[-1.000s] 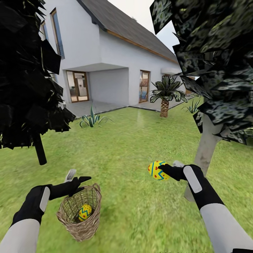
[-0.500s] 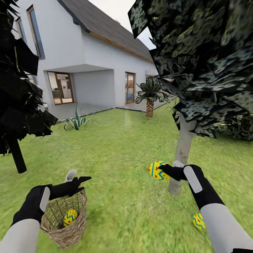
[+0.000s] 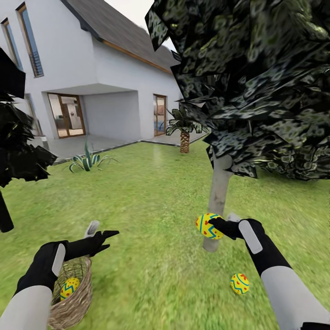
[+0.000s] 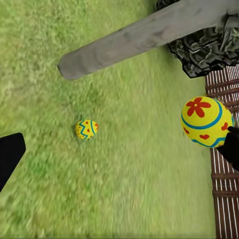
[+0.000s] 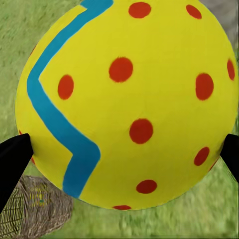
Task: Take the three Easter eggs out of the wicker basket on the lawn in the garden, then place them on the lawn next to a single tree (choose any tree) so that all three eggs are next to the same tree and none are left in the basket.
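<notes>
My right gripper [image 3: 218, 226] is shut on a yellow Easter egg [image 3: 207, 226] [image 5: 127, 104], held above the lawn [image 3: 151, 206] just in front of the tree's pale grey trunk [image 3: 218, 201] [image 4: 149, 37]. A second egg [image 3: 239, 283] [image 4: 85, 129] lies on the grass close to that trunk. The third egg [image 3: 69, 288] sits inside the wicker basket [image 3: 73, 305] [image 5: 32, 211] at the lower left. My left gripper [image 3: 99, 233] hangs open and empty just above the basket's rim.
The tree's dark mottled crown [image 3: 256, 73] hangs low overhead on the right. A black-leaved tree [image 3: 18, 151] stands at the left edge. A white house [image 3: 105, 91], a small palm [image 3: 184, 126] and a spiky plant [image 3: 87, 161] are far back.
The whole view has swung right, so the basket slid to the left edge and the trunk came nearer the centre. The egg on the grass came into view. Both arms hold their pose.
</notes>
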### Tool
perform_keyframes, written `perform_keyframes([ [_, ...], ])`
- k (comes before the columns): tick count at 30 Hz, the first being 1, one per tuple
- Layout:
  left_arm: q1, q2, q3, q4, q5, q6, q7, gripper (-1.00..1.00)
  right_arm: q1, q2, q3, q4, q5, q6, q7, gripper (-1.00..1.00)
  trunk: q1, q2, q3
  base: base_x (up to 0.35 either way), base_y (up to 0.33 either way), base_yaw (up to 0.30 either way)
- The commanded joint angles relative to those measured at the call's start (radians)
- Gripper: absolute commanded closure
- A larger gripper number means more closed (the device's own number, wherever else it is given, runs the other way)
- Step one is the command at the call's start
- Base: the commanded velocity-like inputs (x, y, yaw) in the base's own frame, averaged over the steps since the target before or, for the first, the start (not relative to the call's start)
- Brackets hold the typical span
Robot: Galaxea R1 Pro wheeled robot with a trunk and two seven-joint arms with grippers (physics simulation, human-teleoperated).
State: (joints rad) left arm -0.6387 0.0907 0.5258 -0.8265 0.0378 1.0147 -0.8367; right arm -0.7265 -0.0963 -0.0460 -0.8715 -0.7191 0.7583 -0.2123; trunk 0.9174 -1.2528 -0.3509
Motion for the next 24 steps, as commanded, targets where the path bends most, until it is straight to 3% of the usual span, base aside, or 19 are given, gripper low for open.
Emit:
perform_keyframes([
  [1,-0.001,0.0,0.002,0.0,0.004,0.009,0.0,-1.0,-0.001,0.001,0.0,0.001,-0.01,0.002,-0.009,1.0,0.0,-0.001,-0.001,0.0,-0.301,-0.001],
  [8,-0.001,0.0,0.001,0.0,0.003,0.009,0.004,-1.0,-0.001,0.004,-0.002,0.002,-0.012,0.001,-0.007,1.0,0.0,-0.001,-0.001,0.0,-0.279,0.0],
  [14,-0.001,0.0,0.002,0.0,0.004,0.009,0.003,-1.0,-0.001,0.004,-0.006,0.004,-0.016,0.004,-0.008,1.0,0.0,-0.001,-0.002,0.0,-0.025,0.0],
  [18,-0.001,0.001,0.003,0.0,-0.005,0.009,0.012,-1.0,-0.002,-0.004,-0.005,0.053,-0.015,-0.002,-0.009,1.0,0.015,-0.029,-0.021,0.0,0.0,0.0],
  [22,-0.001,0.004,0.003,-0.002,-0.007,0.004,0.058,-1.0,-0.002,-0.008,-0.001,0.102,-0.01,-0.004,-0.01,1.0,0.031,-0.057,-0.04,0.0,0.0,0.0],
  [24,-0.001,0.018,-0.001,-0.014,-0.008,0.004,0.097,-1.0,-0.002,-0.012,0.002,0.107,-0.007,-0.003,-0.02,1.0,0.038,-0.071,-0.049,0.0,0.0,0.0],
])
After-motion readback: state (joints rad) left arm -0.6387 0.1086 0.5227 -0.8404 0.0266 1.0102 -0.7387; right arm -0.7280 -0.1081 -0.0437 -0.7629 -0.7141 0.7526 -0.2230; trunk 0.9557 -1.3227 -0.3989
